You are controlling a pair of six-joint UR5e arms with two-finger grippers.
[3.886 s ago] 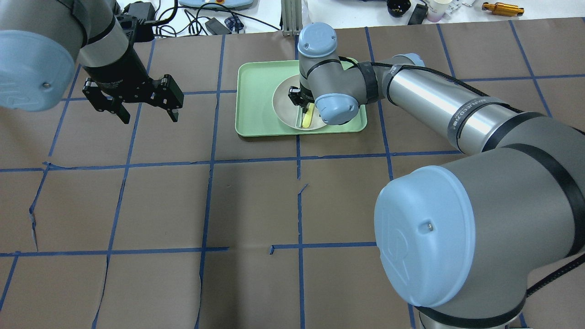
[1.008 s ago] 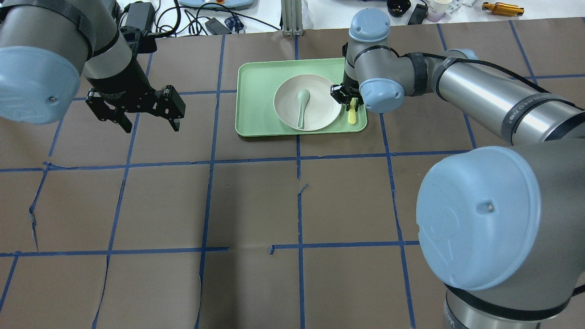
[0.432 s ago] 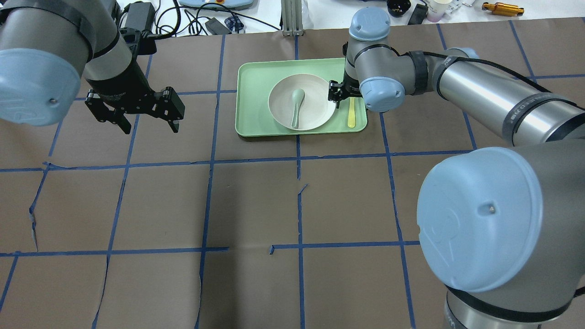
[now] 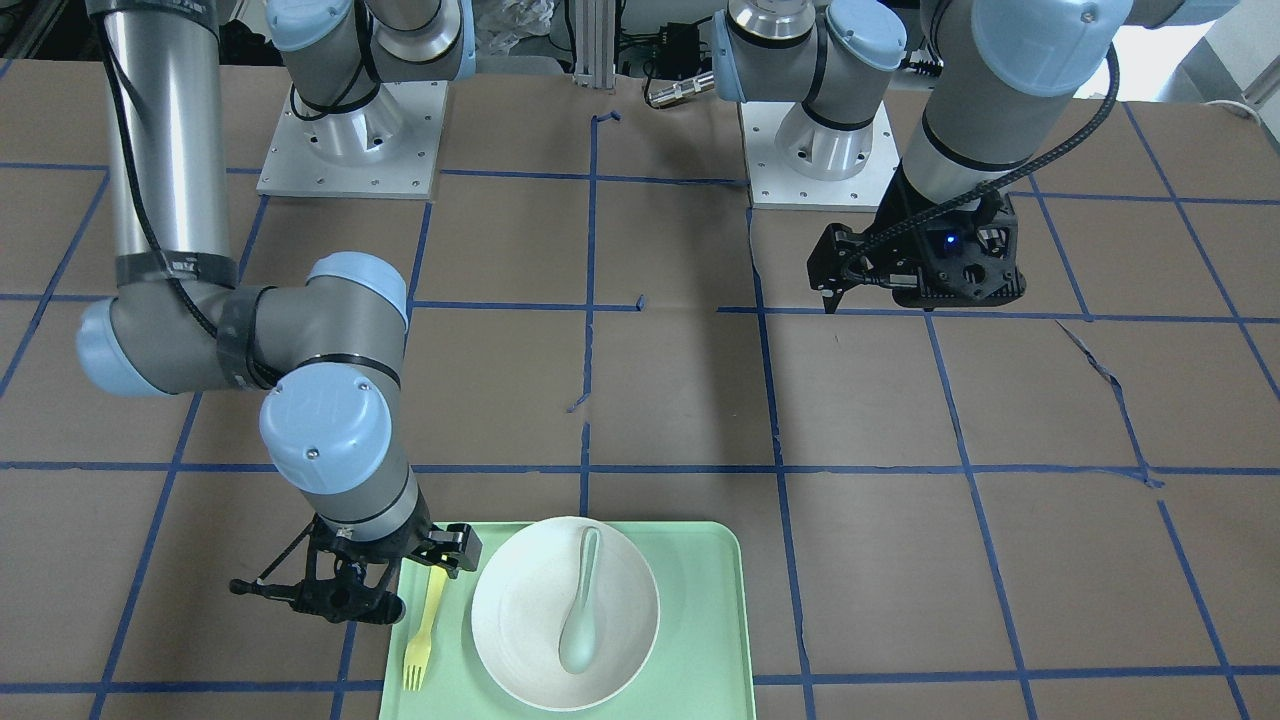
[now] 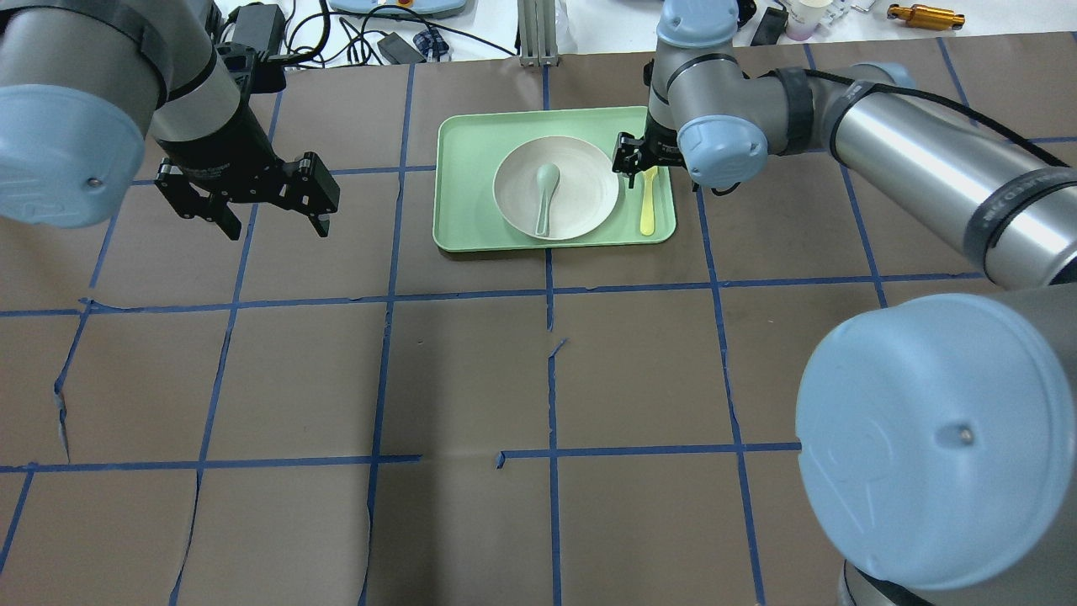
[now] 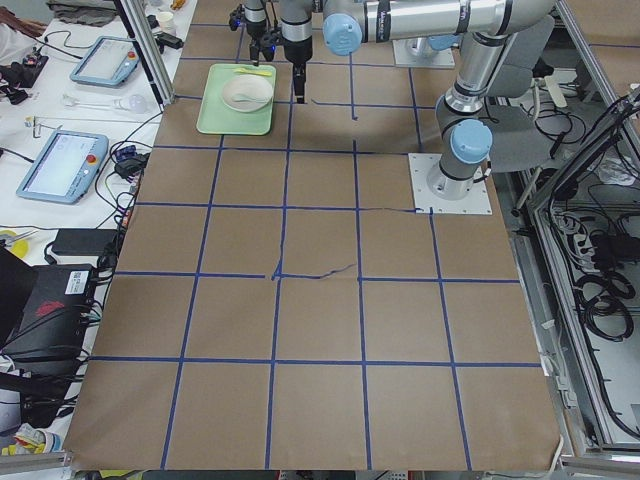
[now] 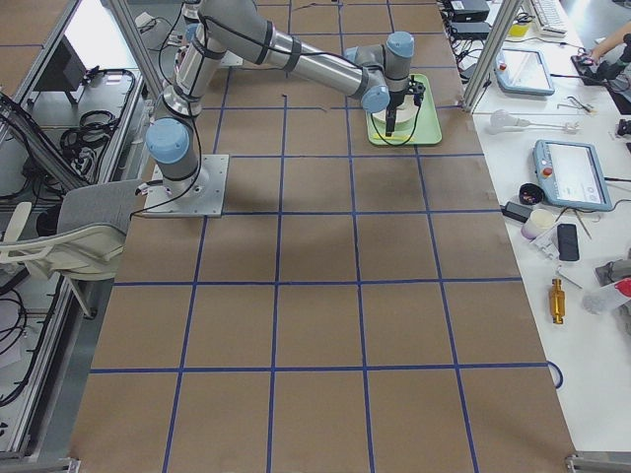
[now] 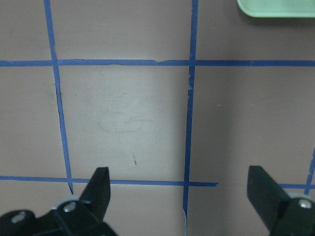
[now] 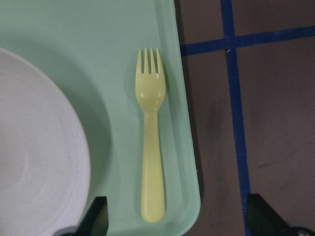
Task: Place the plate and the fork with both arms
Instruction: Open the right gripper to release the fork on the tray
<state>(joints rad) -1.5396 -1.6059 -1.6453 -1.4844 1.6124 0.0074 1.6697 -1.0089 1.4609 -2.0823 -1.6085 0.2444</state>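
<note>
The off-white plate [image 5: 585, 189] [image 4: 520, 620] lies on the mint-green tray [image 5: 471, 151], with a pale green spoon [image 5: 545, 195] [image 4: 580, 605] in it. The yellow fork [image 5: 647, 200] [image 4: 423, 625] [image 9: 151, 147] lies flat on the tray, right of the plate in the overhead view, apart from it. My right gripper [image 5: 641, 160] [image 4: 350, 572] [image 9: 179, 221] hangs open and empty above the fork's handle end. My left gripper [image 5: 276, 220] [image 4: 915, 298] [image 8: 181, 189] is open and empty over bare table, well left of the tray.
The table is brown paper with a grid of blue tape lines [image 5: 387, 295]. Cables and small devices [image 5: 395, 42] lie beyond the far edge. A corner of the tray [image 8: 275, 7] shows at the top of the left wrist view.
The right gripper carried the fork off the plate, laid it on the tray beside the plate, let go and drew back. The plate slid slightly left. The left arm barely moved.
</note>
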